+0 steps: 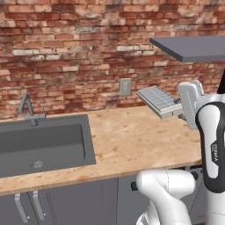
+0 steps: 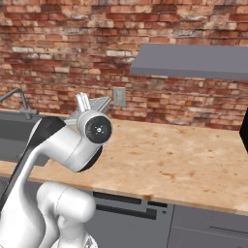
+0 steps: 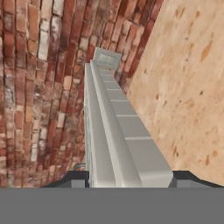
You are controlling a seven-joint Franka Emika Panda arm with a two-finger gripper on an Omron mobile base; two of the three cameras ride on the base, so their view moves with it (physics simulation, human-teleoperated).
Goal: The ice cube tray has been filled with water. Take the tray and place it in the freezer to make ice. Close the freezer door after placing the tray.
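Pale grey-white rectangular ice cube tray [image 1: 158, 100] with a grid of small square cells — held up off the speckled tan wooden counter [image 1: 132, 140], near the red brick wall [image 1: 66, 52], level with the small grey wall outlet [image 1: 125, 86]. Two-finger gripper [image 3: 130, 179] is clamped on the tray's near end — one dark fingertip on each side. Tray tilted. Dark grey sink [image 1: 41, 145] with faucet [image 1: 27, 107] sits well apart to the left. Grey shelf [image 2: 193, 60] overhead.
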